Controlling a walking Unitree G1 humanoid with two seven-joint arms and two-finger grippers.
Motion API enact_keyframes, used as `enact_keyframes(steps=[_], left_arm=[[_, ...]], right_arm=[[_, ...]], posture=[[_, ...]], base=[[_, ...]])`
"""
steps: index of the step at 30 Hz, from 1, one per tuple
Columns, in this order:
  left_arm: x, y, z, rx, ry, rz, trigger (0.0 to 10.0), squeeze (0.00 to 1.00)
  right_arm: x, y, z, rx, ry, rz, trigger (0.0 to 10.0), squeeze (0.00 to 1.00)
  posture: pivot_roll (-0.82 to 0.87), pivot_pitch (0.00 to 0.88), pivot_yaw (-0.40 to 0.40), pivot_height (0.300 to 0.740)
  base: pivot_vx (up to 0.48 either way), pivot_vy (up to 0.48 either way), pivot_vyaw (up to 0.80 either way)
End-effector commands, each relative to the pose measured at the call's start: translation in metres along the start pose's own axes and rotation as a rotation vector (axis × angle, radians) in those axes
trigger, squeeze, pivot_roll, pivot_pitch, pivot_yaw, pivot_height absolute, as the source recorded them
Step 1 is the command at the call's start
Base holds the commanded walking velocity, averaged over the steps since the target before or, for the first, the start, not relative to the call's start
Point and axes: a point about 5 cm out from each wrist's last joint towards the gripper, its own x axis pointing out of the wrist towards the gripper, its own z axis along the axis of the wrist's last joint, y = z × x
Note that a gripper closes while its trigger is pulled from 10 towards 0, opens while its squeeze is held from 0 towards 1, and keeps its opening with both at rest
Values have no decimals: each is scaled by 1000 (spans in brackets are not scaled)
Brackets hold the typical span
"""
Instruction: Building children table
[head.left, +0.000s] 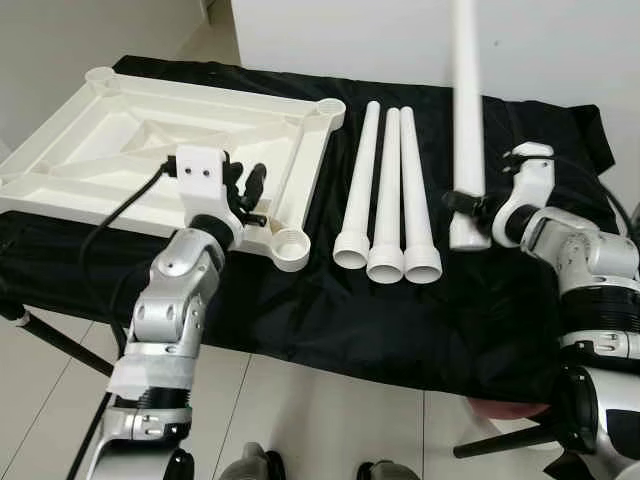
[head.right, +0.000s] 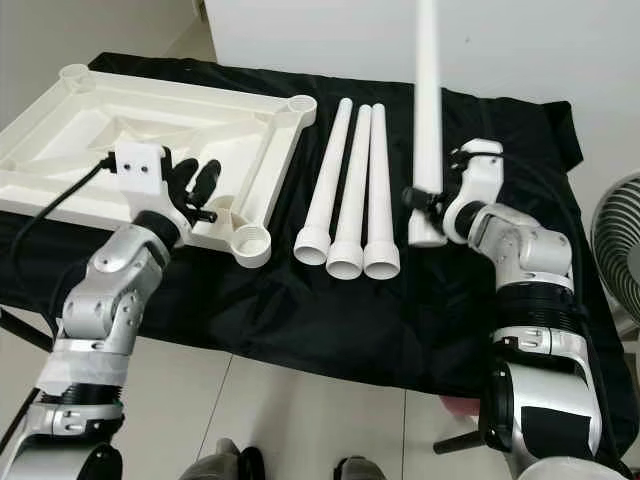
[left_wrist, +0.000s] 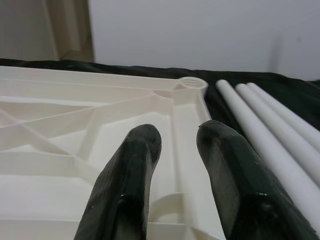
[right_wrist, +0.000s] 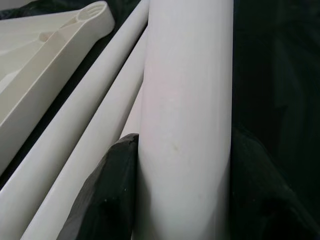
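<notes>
- I am looking down at a counter (head.left: 330, 330) draped in black cloth, with the white plastic tabletop (head.left: 120, 130) lying upside down on its left part, ribs and diagonal braces facing up.
- The tabletop is showing a round socket at each visible corner; the nearest socket (head.left: 291, 244) is sitting at the corner closest to the legs.
- Three loose white legs (head.left: 388, 200) are lying side by side, touching, just right of the tabletop, their wider open ends pointing toward me.
- My right hand (head.left: 468, 203) is clenching a fourth leg (head.left: 466, 90) near its wide lower end, holding it upright; that end is sitting just above or on the cloth, I cannot tell which.
- In the right wrist view the black fingers (right_wrist: 105, 195) are pressing on both sides of that smooth white tube.
- My left hand (head.left: 249, 190) is hovering over the tabletop's near right edge, fingers (left_wrist: 127, 185) parted and grasping nothing.
</notes>
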Motion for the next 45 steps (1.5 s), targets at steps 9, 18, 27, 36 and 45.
enact_keyframes(steps=[9, 18, 27, 36, 45], left_arm=[[10, -6, 6, -24, 16, -223, 10000, 1000], [32, -7, 32, -81, 20, -365, 10000, 1000], [48, -6, 36, -171, 77, -394, 10000, 0], [51, -20, 44, -328, 89, -493, 10000, 0], [37, -31, 10, -462, 165, -523, 10000, 0]], right_arm=[[5, 24, -11, -65, -159, 30, 10000, 0], [10, 50, -14, -202, -269, 83, 10000, 0], [6, 73, -15, -263, -373, 242, 10000, 0], [-1, 94, -20, -328, -428, 385, 10000, 0], [-12, 111, -40, -349, -426, 517, 10000, 0]], posture=[[-133, 102, 65, 740], [-126, 99, 78, 740], [-129, 105, 81, 740], [-132, 103, 83, 740], [-150, 86, 100, 740]], base=[[0, 0, 0], [0, 0, 0], [0, 0, 0], [0, 0, 0], [0, 0, 0]])
